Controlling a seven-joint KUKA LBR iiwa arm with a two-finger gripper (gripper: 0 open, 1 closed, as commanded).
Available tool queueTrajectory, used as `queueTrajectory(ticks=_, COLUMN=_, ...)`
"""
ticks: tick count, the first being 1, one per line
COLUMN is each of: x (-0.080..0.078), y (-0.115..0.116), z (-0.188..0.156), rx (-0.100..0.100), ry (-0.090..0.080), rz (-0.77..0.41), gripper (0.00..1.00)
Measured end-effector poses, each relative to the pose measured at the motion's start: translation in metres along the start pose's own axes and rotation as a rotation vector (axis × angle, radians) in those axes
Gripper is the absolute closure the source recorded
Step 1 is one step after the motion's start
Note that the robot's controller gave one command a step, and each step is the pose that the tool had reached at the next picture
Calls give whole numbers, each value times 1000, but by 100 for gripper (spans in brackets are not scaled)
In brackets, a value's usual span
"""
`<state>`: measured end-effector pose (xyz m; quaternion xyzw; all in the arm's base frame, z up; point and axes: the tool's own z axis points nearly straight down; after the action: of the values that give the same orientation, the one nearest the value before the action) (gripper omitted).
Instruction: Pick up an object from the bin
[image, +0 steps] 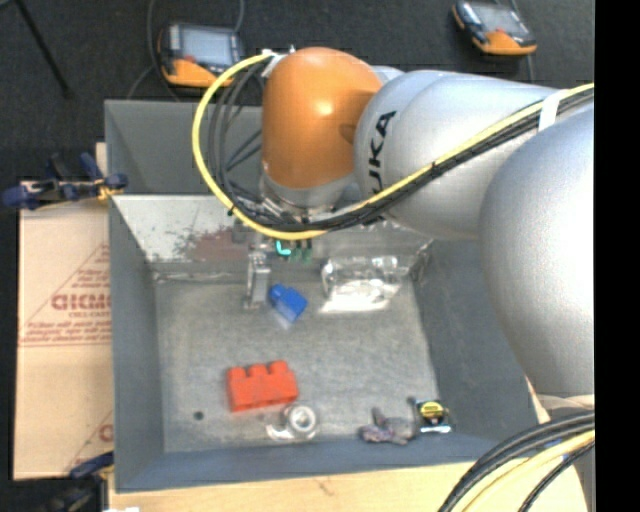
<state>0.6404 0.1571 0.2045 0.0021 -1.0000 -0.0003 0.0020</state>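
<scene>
The grey metal bin (130, 330) holds only a few loose things, and they lie well apart on its speckled floor. Toward the left of the floor, near the front, a red-orange brick (261, 385) with studs on its upper edge lies flat. Behind it, in the back middle of the bin, the gripper (265, 295) hangs low under the orange cover (310, 115) of the arm (470, 150). I cannot tell how far it is open, or whether it has hold of anything. Just beside it on the right lies a small blue block (288, 303), somewhat tilted. At the front wall lies a clear round piece (293, 422). Further right, near the back, is a clear plastic packet (358, 283). In the front right corner lie a small purplish thing (388, 432) and a small yellow and black thing (432, 411).
</scene>
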Motion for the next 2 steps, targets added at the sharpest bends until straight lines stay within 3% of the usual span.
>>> queueTrajectory(ticks=1, x=73, y=-74, z=124, rx=2, ry=-3, rz=-306, gripper=0)
queueTrajectory(ticks=2, x=126, y=-59, z=134, rx=0, ry=-7, rz=-385, gripper=0)
